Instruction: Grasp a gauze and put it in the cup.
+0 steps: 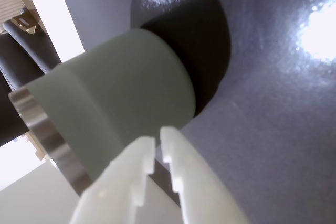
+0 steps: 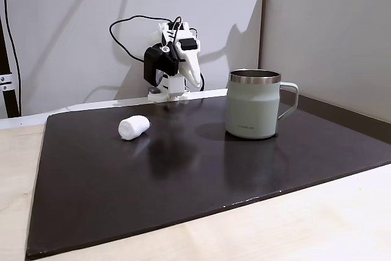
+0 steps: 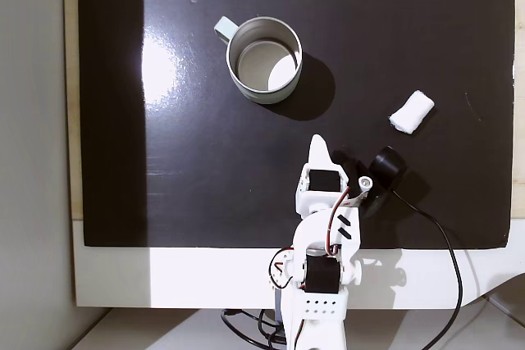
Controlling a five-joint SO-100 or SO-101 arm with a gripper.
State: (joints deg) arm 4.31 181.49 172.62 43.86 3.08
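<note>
While the gauze (image 2: pixel 134 127) lies untouched on the mat, well apart from the empty cup (image 2: pixel 252 104), the gripper (image 1: pixel 157 148) hangs nearly closed, holding nothing: everything's left.

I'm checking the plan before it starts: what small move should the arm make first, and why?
Probably swing the gripper toward the gauze, to the right in the top-down fixed view. The gripper sits folded near the base, nearly closed on nothing and aimed toward the cup, while the gauze lies loose on the dark mat, well apart from the cup.

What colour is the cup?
The cup is pale sage green with a bare steel rim; it shows best in a fixed view from the side.
</note>
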